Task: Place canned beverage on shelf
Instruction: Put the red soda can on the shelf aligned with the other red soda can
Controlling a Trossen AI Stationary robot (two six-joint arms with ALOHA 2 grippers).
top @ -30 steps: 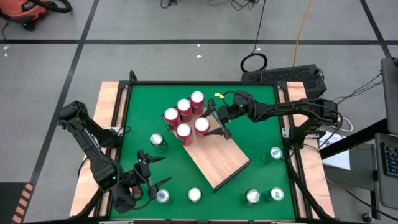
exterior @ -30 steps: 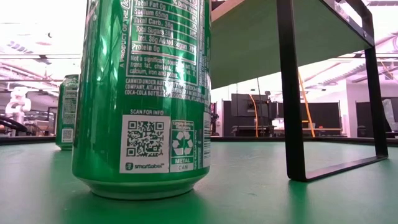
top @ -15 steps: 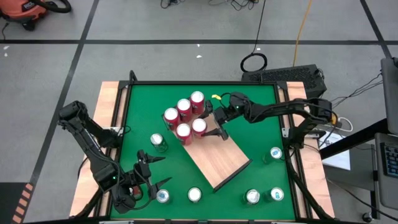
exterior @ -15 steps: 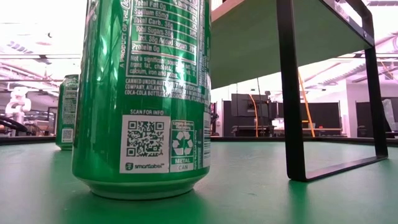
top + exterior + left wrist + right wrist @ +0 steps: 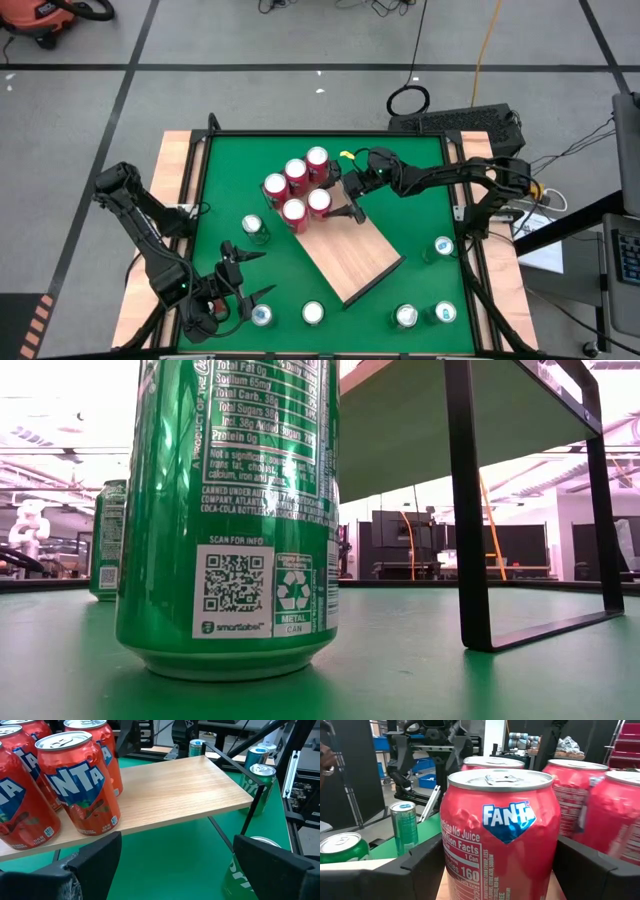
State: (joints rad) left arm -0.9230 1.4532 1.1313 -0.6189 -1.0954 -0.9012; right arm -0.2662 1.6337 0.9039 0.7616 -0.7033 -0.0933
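Now right gripper (image 5: pixel 345 200) straddles a red can (image 5: pixel 320 201) at the shelf's (image 5: pixel 355 262) far corner, fingers closed, gripping it. Let go, then back straight off; avoid nudging neighbours.

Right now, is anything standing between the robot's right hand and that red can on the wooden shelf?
Nothing visible. The right hand has its fingers closed on the nearest red can, which already stands on the shelf. The other red cans crowd behind it, not in between. The left hand waits at the table's near edge.
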